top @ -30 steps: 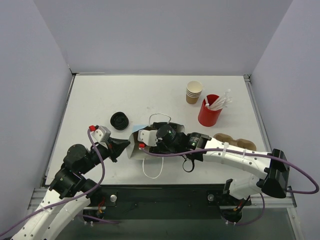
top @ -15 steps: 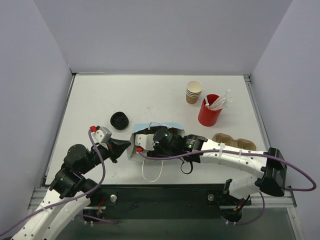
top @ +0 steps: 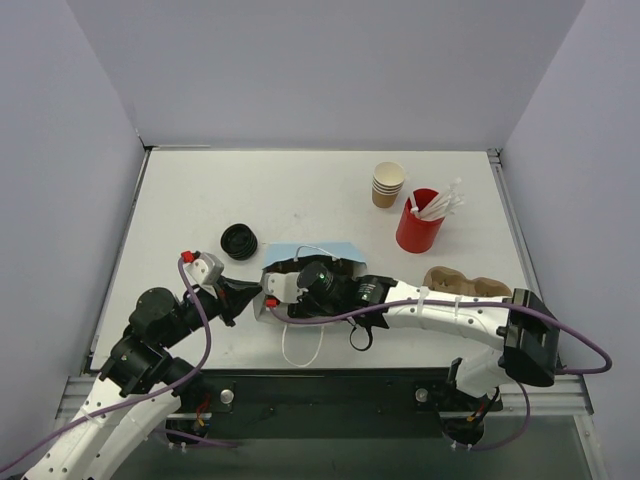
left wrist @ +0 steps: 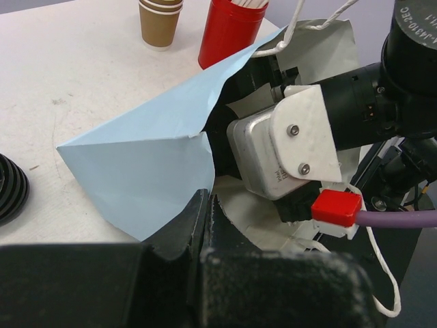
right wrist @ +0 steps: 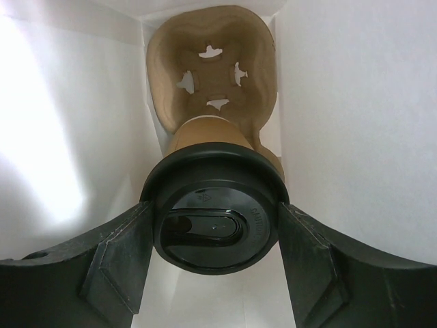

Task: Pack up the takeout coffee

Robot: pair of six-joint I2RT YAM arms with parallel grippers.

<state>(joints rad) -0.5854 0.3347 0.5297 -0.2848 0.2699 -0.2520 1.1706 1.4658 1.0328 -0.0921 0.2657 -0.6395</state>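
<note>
The table (top: 300,190) carries a bag (top: 318,250) standing upright with its mouth facing up, so a cup can go in from above. The left gripper (left wrist: 203,205) is pinched together on the bag's upper edge, which I judge props the mouth wide and stops the paper sliding. The right gripper (right wrist: 215,236) reaches deep inside (its wrist fills the opening), with its fingers (right wrist: 116,263) clamped either side of the black lid. A pulp carrier (right wrist: 212,61) lies flat on the bag's bottom, probably there to steady the drink. The coffee (right wrist: 205,133) is inside the bag, its base at the carrier's nearest pocket. Whether it is seated I cannot tell.
</note>
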